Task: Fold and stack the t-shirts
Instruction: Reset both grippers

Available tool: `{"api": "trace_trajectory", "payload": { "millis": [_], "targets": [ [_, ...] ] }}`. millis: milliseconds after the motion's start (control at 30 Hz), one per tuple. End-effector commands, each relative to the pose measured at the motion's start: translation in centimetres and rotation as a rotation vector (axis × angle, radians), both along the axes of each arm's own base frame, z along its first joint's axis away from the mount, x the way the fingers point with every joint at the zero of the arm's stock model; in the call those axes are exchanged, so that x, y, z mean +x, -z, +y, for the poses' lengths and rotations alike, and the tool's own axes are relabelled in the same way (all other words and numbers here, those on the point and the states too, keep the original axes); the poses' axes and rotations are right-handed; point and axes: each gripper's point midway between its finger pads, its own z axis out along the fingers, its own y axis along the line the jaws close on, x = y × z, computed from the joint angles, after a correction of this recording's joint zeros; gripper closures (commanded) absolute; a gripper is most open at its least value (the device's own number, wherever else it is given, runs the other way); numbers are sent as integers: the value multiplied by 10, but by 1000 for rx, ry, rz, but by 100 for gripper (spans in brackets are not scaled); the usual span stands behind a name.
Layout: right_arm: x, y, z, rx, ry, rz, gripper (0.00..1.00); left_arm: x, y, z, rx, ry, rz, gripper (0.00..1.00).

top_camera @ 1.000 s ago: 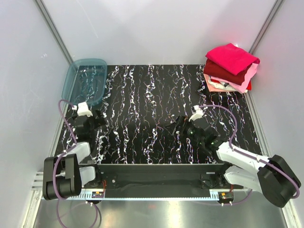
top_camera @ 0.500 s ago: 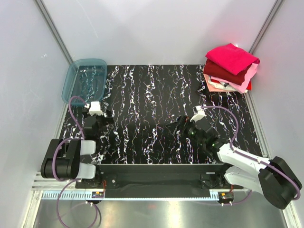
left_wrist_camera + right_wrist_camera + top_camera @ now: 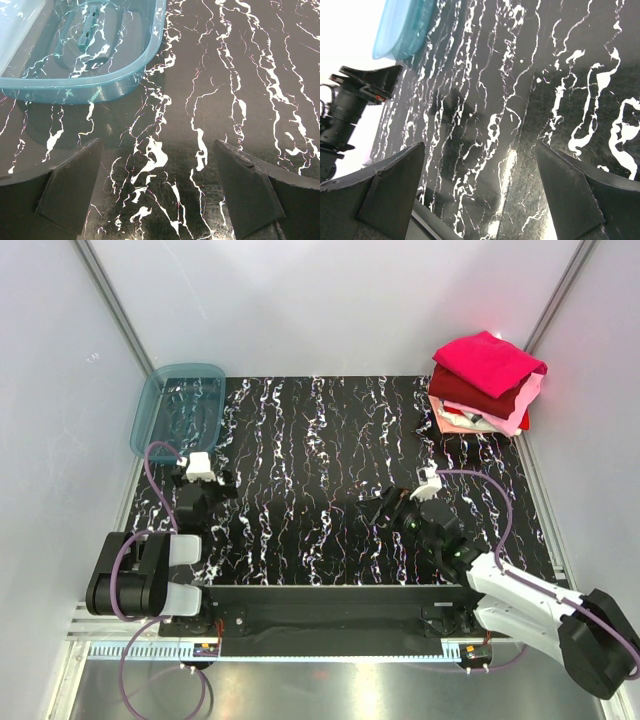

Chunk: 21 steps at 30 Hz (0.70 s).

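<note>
A stack of folded t-shirts (image 3: 487, 382) sits at the table's far right corner: bright pinkish-red on top, dark maroon under it, then pale pink, salmon and white. My left gripper (image 3: 213, 492) is open and empty, low over the table at the near left, just in front of the tub. In the left wrist view its fingers (image 3: 70, 187) stand wide apart over bare table. My right gripper (image 3: 368, 506) is open and empty, low near the table's near middle. In the right wrist view its fingers (image 3: 570, 192) stand wide apart over bare table.
A translucent blue-grey plastic tub (image 3: 180, 410) stands empty at the far left; it also shows in the left wrist view (image 3: 85, 45) and the right wrist view (image 3: 405, 25). The table is black marbled (image 3: 320, 440). White walls close in on three sides.
The left arm swung right and slightly forward, then held still. The right arm drew back a little toward its base. The shirt stack has not moved.
</note>
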Motion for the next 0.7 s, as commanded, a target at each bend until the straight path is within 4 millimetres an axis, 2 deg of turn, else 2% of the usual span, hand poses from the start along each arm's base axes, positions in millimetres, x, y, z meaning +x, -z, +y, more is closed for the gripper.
{"api": "trace_trajectory", "payload": {
  "millis": [0,200,667],
  "targets": [
    [4,-13,-2,34,31,-38,0,14,-37,5,21,-25,-128,1],
    [4,-12,-6,37,55,-26,0,14,-37,5,19,-25,-129,1],
    [15,6,-7,-36,116,96,0,14,-36,5,21,-25,-127,1]
  ]
}}
